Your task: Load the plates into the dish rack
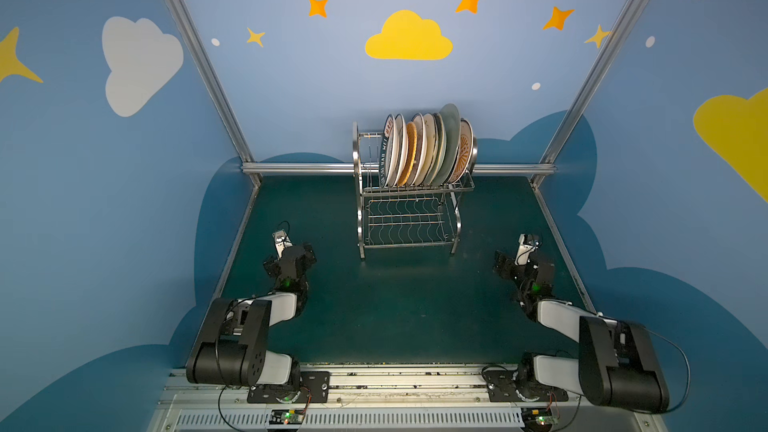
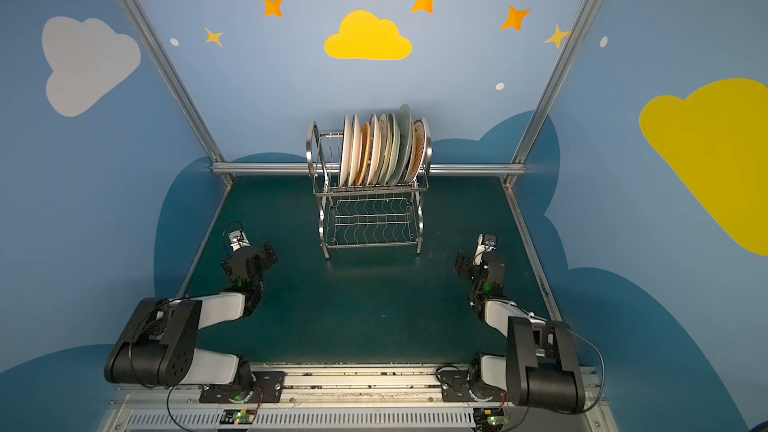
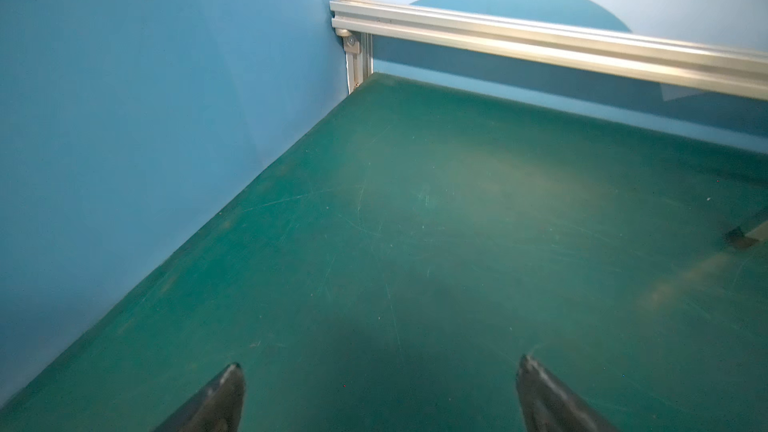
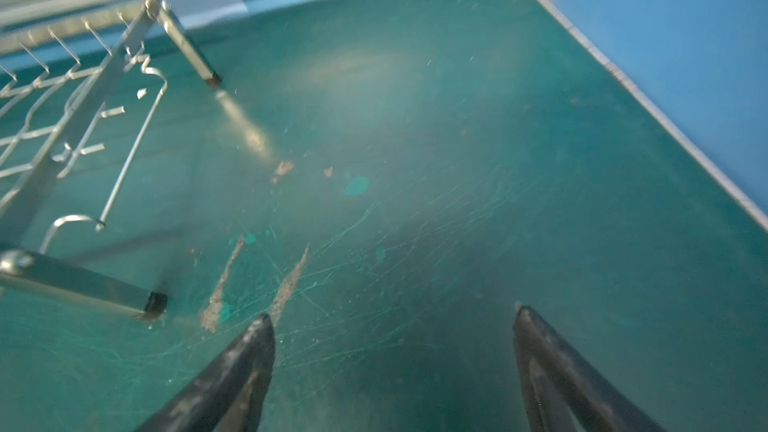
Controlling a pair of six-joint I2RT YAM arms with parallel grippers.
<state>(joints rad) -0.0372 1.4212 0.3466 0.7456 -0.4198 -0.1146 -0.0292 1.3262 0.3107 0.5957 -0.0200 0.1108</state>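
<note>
Plates [image 1: 424,151] upright in rack [image 1: 409,222]

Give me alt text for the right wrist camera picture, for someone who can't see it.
The right claw hangs open and empty over a scratched green table, its two dark fingertips spread wide. Beside it stand the dish rack's steel legs and wavy-wire lower shelf, slightly blurred.

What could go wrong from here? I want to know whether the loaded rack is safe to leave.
1. The plates all lean crowded on the upper tier of the dish rack, with its lower shelf bare. That looks top-heavy, so a knock might tip it.
2. The open right pincer sits near the rack's foot; a careless swing could strike it.
</note>
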